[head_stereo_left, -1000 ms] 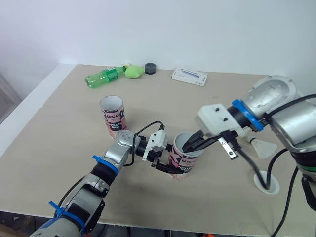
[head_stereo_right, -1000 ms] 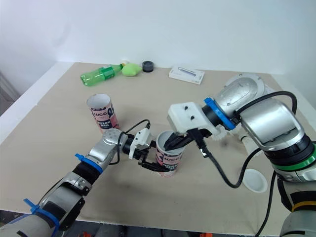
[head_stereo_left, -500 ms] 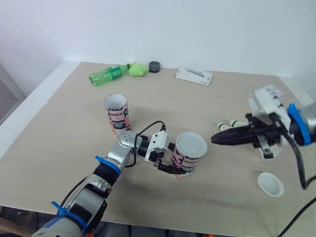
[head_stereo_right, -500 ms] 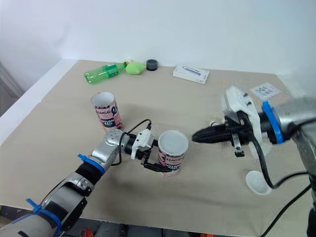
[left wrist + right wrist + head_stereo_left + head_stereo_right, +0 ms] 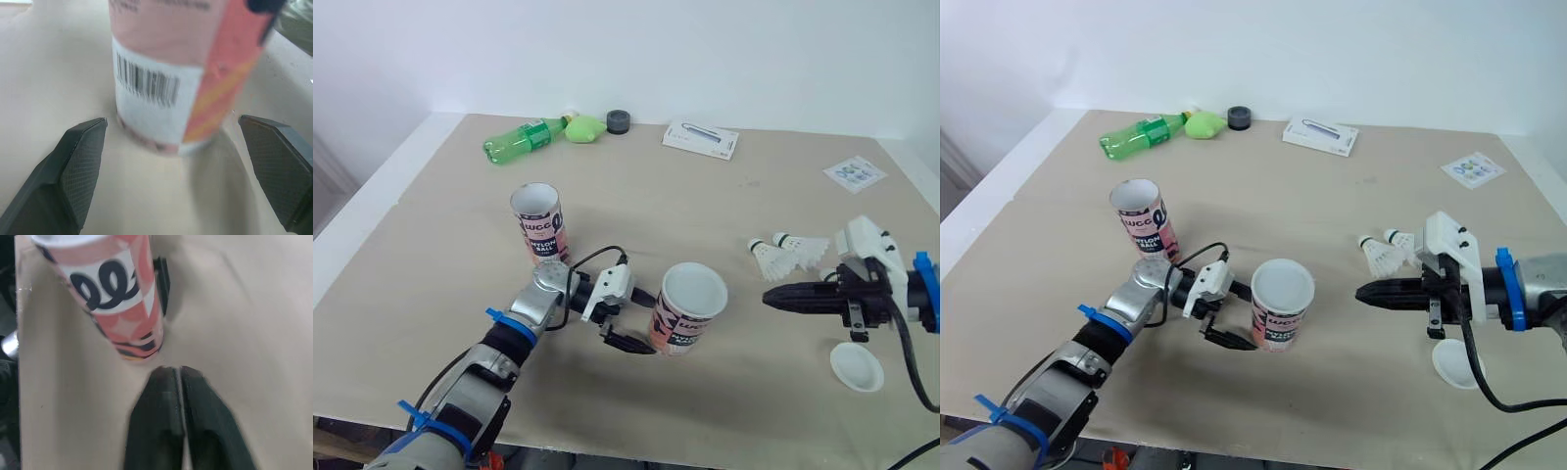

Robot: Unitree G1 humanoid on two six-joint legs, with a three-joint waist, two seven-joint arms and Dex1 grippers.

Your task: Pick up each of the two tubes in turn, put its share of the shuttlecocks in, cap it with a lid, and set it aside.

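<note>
A pink-and-white tube stands at the table's middle with a white lid over its mouth. My left gripper is open, its fingers spread to either side of the tube's base and clear of it. Further left, a second tube stands with its mouth open. Three shuttlecocks lie on the table to the right. My right gripper is shut and empty, pointing at the capped tube from the right. A loose white lid lies near the right arm.
Along the far edge lie a green bottle, a green lump, a dark roll and a white box. A small sticker sheet is at the far right. The table's left edge runs diagonally.
My right gripper has pulled back to the right, away from the tube. My left gripper has let go of the tube and spread its fingers. The camera has shifted.
</note>
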